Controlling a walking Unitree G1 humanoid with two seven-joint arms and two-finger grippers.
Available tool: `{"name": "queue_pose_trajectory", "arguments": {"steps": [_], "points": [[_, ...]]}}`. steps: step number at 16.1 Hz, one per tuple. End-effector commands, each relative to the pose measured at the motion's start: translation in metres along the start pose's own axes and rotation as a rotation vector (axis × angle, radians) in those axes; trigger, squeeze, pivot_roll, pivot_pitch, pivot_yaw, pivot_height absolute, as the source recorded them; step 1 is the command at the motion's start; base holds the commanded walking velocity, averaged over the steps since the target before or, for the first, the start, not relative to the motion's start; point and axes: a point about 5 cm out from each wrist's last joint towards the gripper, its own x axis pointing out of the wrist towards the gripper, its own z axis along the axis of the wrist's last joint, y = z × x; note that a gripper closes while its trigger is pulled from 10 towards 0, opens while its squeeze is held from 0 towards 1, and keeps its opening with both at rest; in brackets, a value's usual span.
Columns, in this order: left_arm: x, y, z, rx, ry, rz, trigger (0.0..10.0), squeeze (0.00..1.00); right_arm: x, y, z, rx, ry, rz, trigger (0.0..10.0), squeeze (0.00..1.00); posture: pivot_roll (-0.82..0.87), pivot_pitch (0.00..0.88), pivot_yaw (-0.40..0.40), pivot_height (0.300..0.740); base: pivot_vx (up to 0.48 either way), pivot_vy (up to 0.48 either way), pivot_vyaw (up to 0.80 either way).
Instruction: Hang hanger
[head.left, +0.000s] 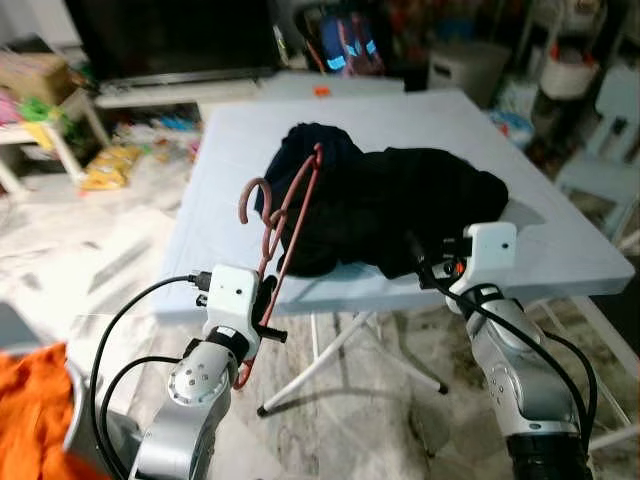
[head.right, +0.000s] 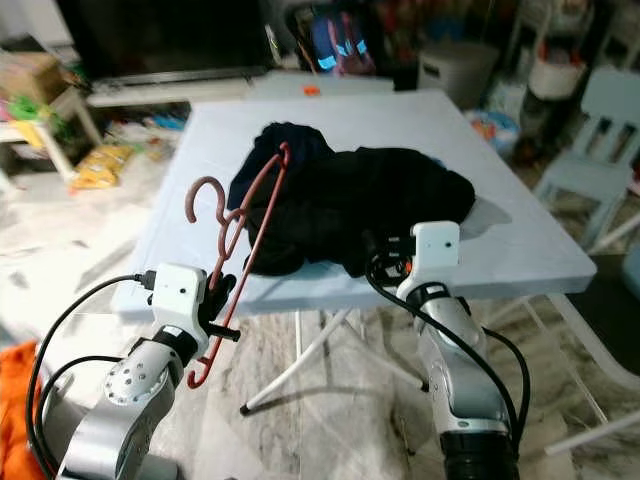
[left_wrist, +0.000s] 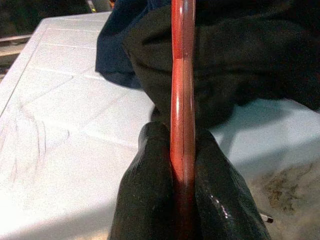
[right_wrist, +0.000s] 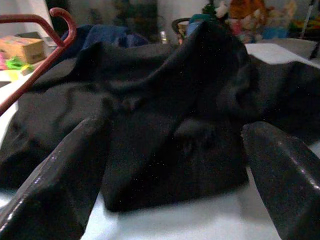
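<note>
**Hanger clamped in the left gripper, garment waiting on the table**

Left eye view: the left gripper (head.left: 268, 318) holds the red hanger (head.left: 285, 225) low on its frame, so the hook rises up and away over the near edge of the table (head.left: 230, 180). The hanger looks thin, stiff and light, probably smooth plastic or coated wire; gripped this far from the hook, it may swing or twist in the fingers. A dark garment (head.left: 400, 205) lies heaped in the middle of the table, soft and limp, likely to sag and slip off a narrow frame. The hanger's far end is in the air, in front of and above the heap. The right gripper (head.left: 415, 250) sits at the near edge of the garment.

Right eye view: the same layout. Clutter, a white chair (head.right: 600, 130) and shelves ring the table, and an orange cloth (head.right: 12, 400) lies low at the robot's left. No rail or hook to hang from can be made out.

Left wrist view: 2 black fingers (left_wrist: 150, 190) pinch the red bar between them, closed tight on it, with the garment just beyond.

Right wrist view: the 2 fingers (right_wrist: 65, 170) are spread wide, grasping nothing, aimed at a fold of the garment just ahead. The hook curls over the cloth at one corner. A thick fold or the collar looks the best hold.
</note>
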Motion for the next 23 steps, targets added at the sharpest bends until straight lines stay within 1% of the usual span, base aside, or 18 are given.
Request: {"name": "queue_pose_trajectory", "arguments": {"steps": [1, 5, 11, 14, 18, 20, 21, 23], "points": [[0.000, -0.003, 0.002, 0.012, -0.007, -0.017, 10.0, 0.00, 0.000, -0.001, -0.002, -0.002, 0.011, 0.002, 10.0, 0.00, -0.08, 0.000, 0.042, 0.740, -0.315, 0.000, 0.00], [0.001, -0.005, 0.002, 0.012, -0.005, -0.025, 10.0, 0.00, 0.002, -0.001, -0.002, -0.011, 0.010, 0.004, 10.0, 0.00, -0.08, 0.000, 0.047, 0.740, -0.315, 0.000, 0.00], [0.005, -0.007, 0.002, 0.020, -0.003, -0.037, 10.0, 0.00, 0.008, -0.004, 0.000, -0.052, 0.009, 0.018, 10.0, 0.00, -0.09, 0.000, 0.059, 0.740, -0.314, 0.000, 0.00], [0.006, -0.004, 0.000, 0.036, 0.006, -0.038, 10.0, 0.00, 0.011, -0.003, 0.002, -0.079, -0.002, 0.042, 10.0, 0.00, -0.10, 0.000, 0.066, 0.740, -0.278, 0.000, 0.00], [0.008, 0.001, 0.001, 0.037, -0.001, -0.023, 10.0, 0.00, 0.017, -0.005, 0.001, -0.102, -0.002, 0.055, 10.0, 0.00, -0.10, 0.000, 0.062, 0.740, 0.000, 0.000, 0.00], [0.009, -0.002, 0.001, 0.034, -0.004, -0.028, 10.0, 0.00, 0.019, -0.005, -0.001, -0.123, 0.001, 0.072, 10.0, 0.00, -0.10, 0.000, 0.063, 0.740, 0.000, 0.000, 0.00], [0.010, -0.003, 0.000, 0.036, -0.003, -0.031, 10.0, 0.00, 0.019, -0.004, -0.002, -0.120, 0.001, 0.076, 10.0, 0.00, -0.10, 0.000, 0.063, 0.740, 0.000, 0.000, 0.00], [0.010, -0.004, 0.000, 0.032, 0.000, -0.043, 10.0, 0.00, 0.016, 0.000, -0.006, -0.135, 0.002, 0.100, 10.0, 0.00, -0.09, 0.000, 0.060, 0.740, 0.000, 0.000, 0.00]]}}
